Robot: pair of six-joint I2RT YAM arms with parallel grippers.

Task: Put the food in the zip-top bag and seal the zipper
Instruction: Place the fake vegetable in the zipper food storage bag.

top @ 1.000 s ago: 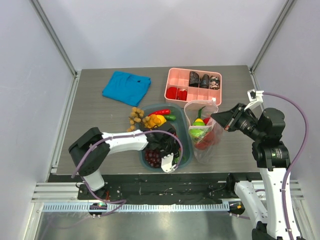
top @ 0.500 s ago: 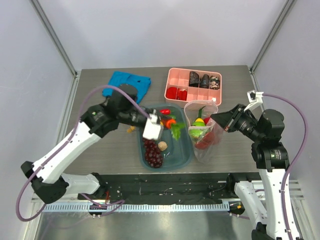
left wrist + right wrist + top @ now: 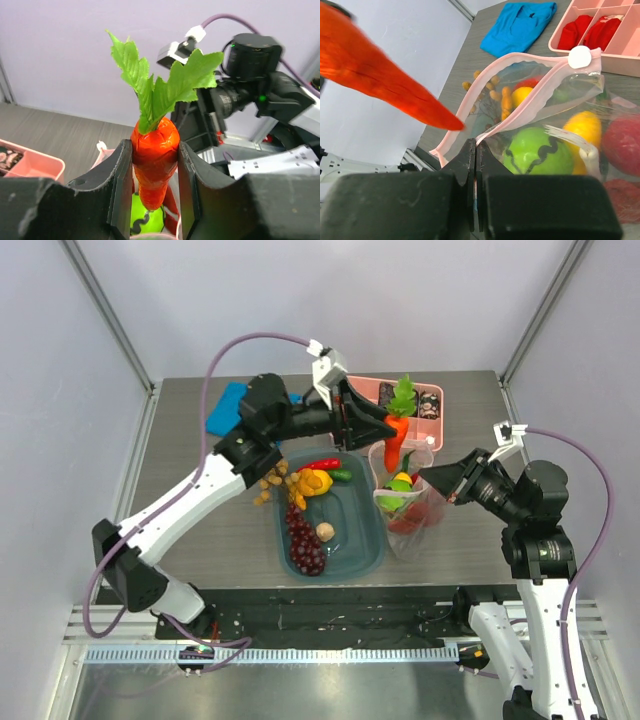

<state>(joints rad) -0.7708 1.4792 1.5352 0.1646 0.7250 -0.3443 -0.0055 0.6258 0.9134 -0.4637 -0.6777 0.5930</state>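
Your left tool (image 3: 386,430) is clamped on the orange carrot (image 3: 397,433), gripping it around the upper body with the green leaves standing up and the pointed tip hanging just over the open mouth of the zip-top bag (image 3: 408,540). Your right tool (image 3: 432,478) has its jaws pressed together on the bag's edge right at the pink zipper (image 3: 535,101), holding the mouth apart so the bag stands up on the worktop (image 3: 200,530) beside the teal tub (image 3: 365,550). Inside the bag you can see a green ball (image 3: 537,150), a yellow fruit (image 3: 585,127) and some red pieces.
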